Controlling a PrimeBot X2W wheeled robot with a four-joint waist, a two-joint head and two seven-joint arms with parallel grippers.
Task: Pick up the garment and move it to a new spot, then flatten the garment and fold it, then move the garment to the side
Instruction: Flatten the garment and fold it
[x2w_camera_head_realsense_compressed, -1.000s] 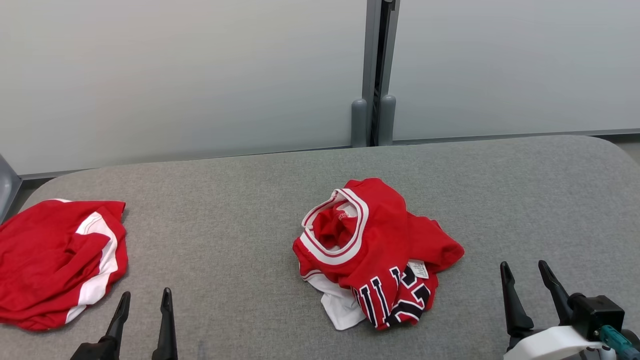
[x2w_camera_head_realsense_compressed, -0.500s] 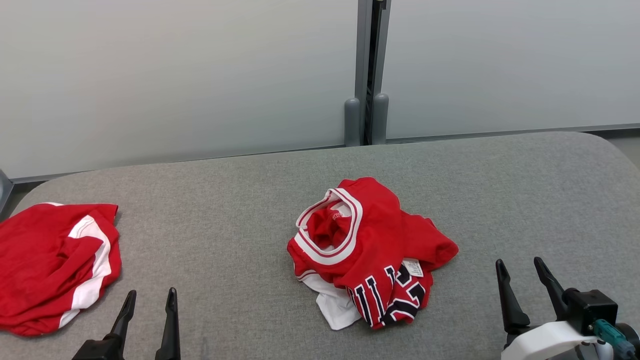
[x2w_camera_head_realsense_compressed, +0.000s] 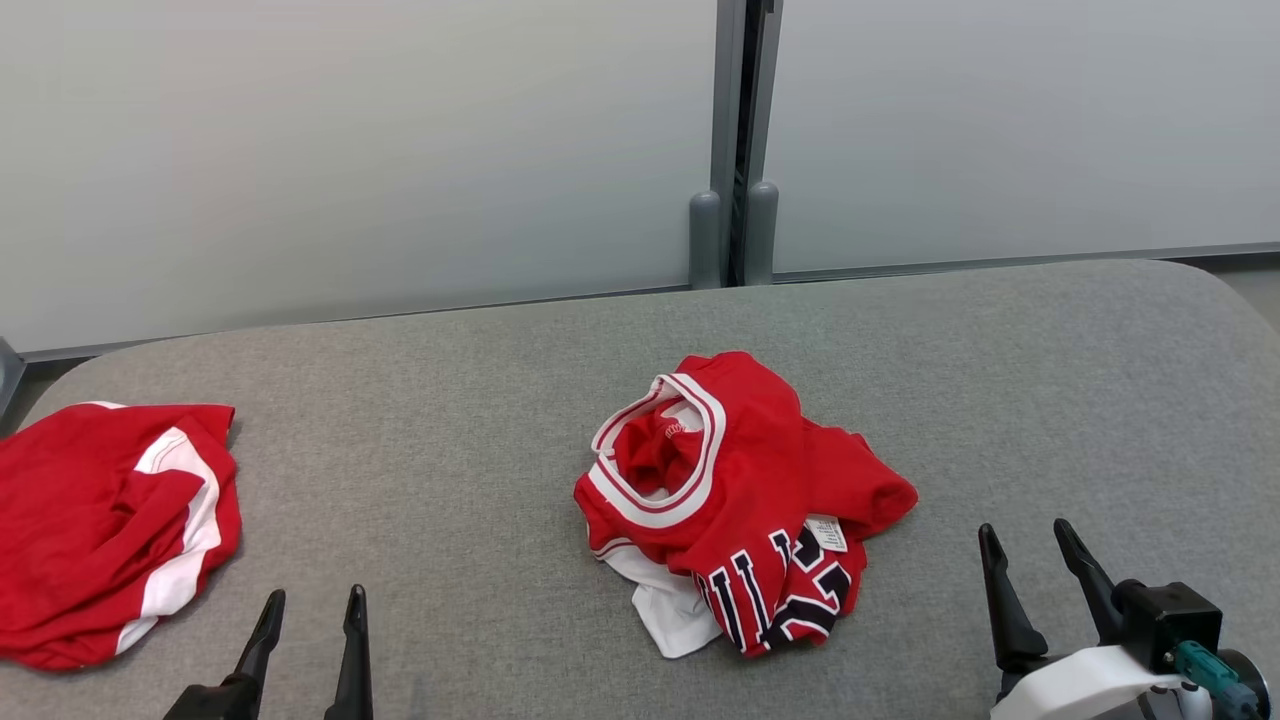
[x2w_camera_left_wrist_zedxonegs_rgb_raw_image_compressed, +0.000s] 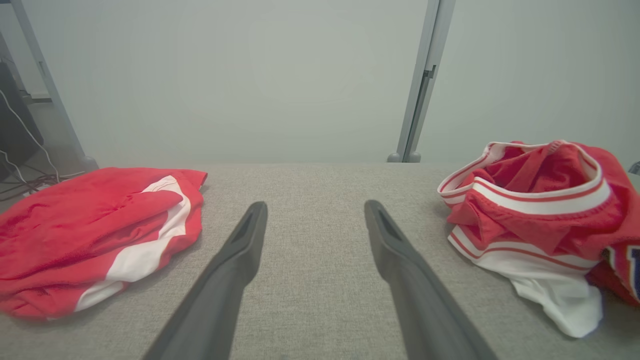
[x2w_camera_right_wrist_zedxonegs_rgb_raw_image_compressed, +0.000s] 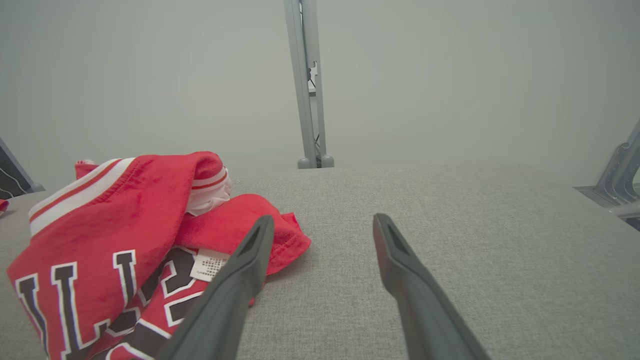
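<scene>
Red jersey (x2w_camera_head_realsense_compressed: 745, 470) lies crumpled in the middle of the grey desk (x2w_camera_head_realsense_compressed: 450, 450); left end effector (x2w_camera_head_realsense_compressed: 315, 593) and right end effector (x2w_camera_head_realsense_compressed: 1025, 528) both spread wide, empty.

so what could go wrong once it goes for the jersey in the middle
1. The jersey lies bunched, with a white layer tucked under; a pinch may catch several layers, so it may lift as a lump.
2. The other red garment lies close to the open left gripper; that arm might snag it or take it instead.
</scene>
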